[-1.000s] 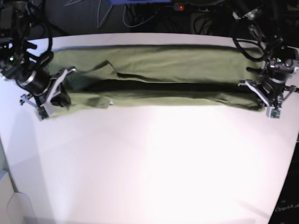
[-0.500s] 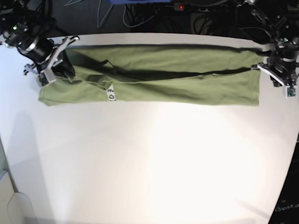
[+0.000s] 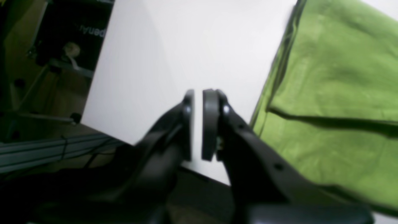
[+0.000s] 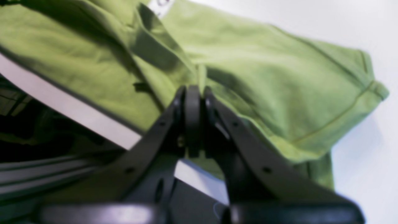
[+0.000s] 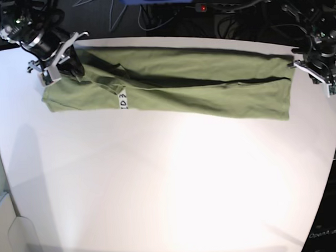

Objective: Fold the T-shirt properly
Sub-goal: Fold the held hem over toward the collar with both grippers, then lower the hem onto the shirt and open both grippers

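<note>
Right now your T-shirt (image 5: pixel 172 92) lies as a long, narrow folded band across the far part of the white table (image 5: pixel 170 187), with a small pale tag (image 5: pixel 122 100) showing on top toward the band's left end in the base view. Just off the shirt's other end, over bare table near the edge, you have the left gripper (image 3: pixel 198 124); its pads stand almost together with only a thin slit between them, and nothing is pinched there, the cloth lying beside it rather than in it. At the tag end of the shirt your right gripper (image 4: pixel 196 121) is clenched tight. A ridge of green cloth rises right at its tips, but the wrist picture is blurred, so you cannot be sure it actually grips the fabric.
</note>
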Controlling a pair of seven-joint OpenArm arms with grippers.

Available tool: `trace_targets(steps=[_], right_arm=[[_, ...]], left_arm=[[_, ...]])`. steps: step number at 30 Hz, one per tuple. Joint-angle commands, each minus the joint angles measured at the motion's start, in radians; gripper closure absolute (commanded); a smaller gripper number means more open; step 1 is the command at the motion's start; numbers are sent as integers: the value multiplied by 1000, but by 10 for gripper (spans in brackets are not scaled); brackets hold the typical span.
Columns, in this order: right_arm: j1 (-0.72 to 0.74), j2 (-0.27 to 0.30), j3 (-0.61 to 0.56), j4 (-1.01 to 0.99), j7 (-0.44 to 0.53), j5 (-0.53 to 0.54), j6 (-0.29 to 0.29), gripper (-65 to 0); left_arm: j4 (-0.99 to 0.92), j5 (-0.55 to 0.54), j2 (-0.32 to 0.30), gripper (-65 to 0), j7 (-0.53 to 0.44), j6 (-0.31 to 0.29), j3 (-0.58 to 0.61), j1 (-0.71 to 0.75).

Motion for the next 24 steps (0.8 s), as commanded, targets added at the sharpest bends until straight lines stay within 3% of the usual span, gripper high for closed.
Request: trace_targets(steps=[1, 11, 19, 24], right_arm=[[1, 8, 5, 5, 25, 13, 0, -17], [2, 8, 8, -2, 17, 13, -2, -25], [25, 6, 8, -48, -94, 16, -2, -239], [21, 5, 8, -58, -103, 18, 0, -248]], left_arm=[[17, -10, -8, -37, -18, 5, -1, 1], [21, -10, -11, -37, -13, 5, -1, -2], [12, -10, -9, -39, -13, 5, 1, -5], [12, -10, -8, -39, -12, 5, 1, -1]])
